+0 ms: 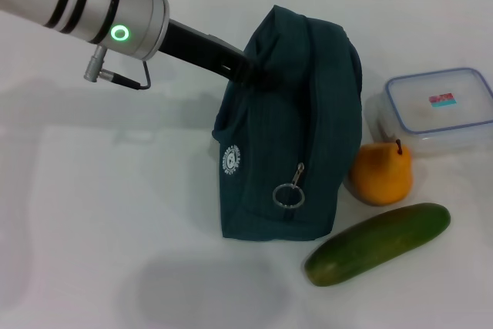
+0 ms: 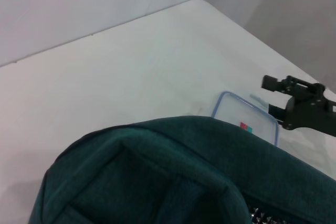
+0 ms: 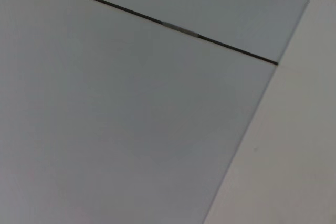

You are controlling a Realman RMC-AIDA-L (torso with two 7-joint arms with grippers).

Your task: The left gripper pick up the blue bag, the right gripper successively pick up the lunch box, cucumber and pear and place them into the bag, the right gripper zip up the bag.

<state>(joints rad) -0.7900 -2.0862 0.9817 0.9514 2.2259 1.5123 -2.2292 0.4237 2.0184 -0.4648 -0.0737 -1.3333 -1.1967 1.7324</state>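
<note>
In the head view, the left gripper (image 1: 258, 75) is reaching in from the upper left and pinching the top fabric of the blue bag (image 1: 296, 129), its fingers closed on a fold there. The bag is standing upright on the white table (image 1: 100, 213), with a small white round logo (image 1: 231, 159) on its near face; the writing in it is too small to read. A metal ring pull (image 1: 288, 195) is hanging from the zipper low on the bag. Just right of the bag the pear (image 1: 381, 173) is sitting, touching or nearly touching the fabric. The cucumber (image 1: 377, 243) is lying in front of the pear, angled across the table. The lunch box (image 1: 435, 111) is resting behind the pear, showing a red and blue sticker (image 1: 442, 101) with no legible text.

In the left wrist view, the bag's top is filling the lower part of the picture, and a corner of the lunch box is peeking out beyond it. The right gripper (image 2: 302, 106) is hanging farther off above the table's far side; I cannot tell how its fingers are standing.

The right wrist view is showing only a plain wall (image 3: 131, 119) crossed by a dark seam and part of the white table top.
</note>
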